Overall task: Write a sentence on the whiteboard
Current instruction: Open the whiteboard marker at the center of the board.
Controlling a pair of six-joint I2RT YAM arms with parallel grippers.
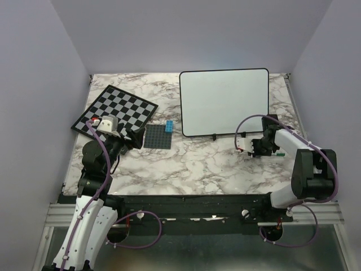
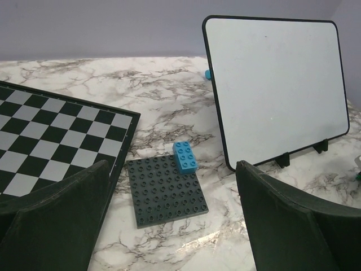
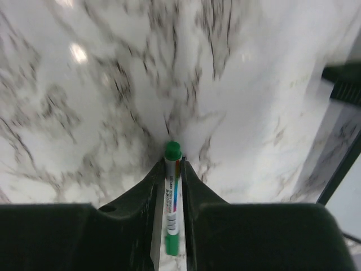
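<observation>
Bending low over the table (image 3: 113, 84), the right end effector (image 3: 172, 164) seemingly clamps a green marker (image 3: 172, 197).

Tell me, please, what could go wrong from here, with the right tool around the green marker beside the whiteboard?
1. The marker lies lengthwise between the right tool's fingers, so it may pivot or slip under writing pressure.
2. Its green end looks like a cap; if it is on, no ink would come out.
3. The whiteboard stands tilted on small feet; pushing on it might slide or tip it.
</observation>
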